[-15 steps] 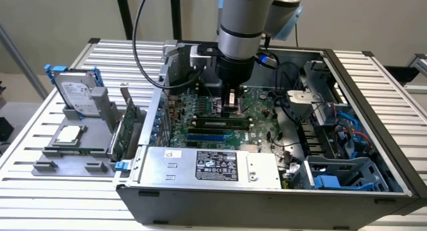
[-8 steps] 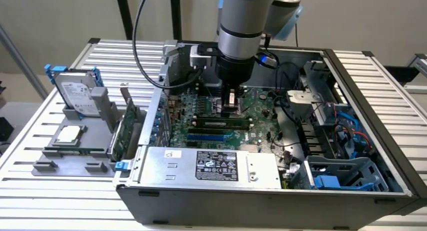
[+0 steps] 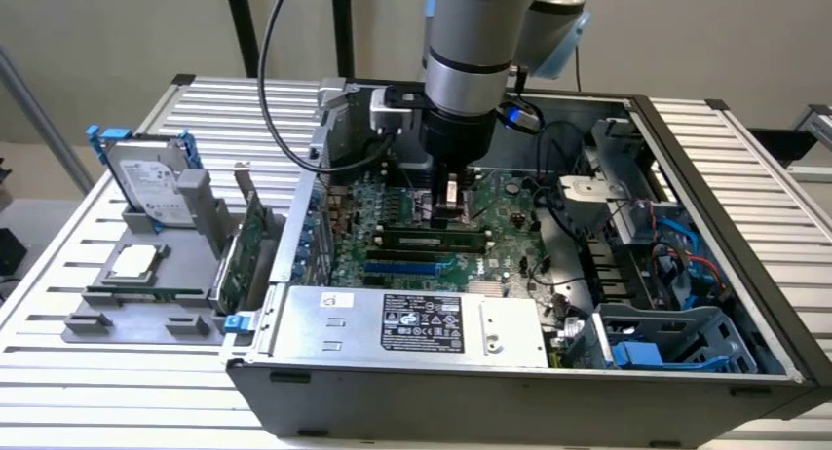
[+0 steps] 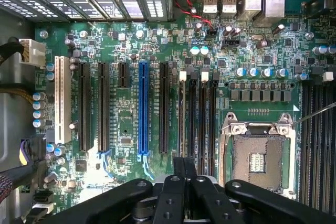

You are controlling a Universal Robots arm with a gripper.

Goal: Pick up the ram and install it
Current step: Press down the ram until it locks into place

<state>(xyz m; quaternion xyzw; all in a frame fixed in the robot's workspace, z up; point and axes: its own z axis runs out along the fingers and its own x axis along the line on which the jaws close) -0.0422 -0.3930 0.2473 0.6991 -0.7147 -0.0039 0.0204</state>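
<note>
Worktop (image 3: 728,158): ribbed silver metal surface carrying the open grey computer case (image 3: 520,392) and a grey parts holder (image 3: 131,314).
Green motherboard (image 4: 131,40): the exterior view shows it inside the case; the wrist view resolves its blue slot (image 4: 143,108) and bare silver processor socket (image 4: 257,156).
Tool (image 4: 184,174): black fingers together, clamped on the ram.
Ram (image 4: 183,166): thin dark edge-on stick above the black memory slots (image 4: 197,114); contact cannot be told.
</note>
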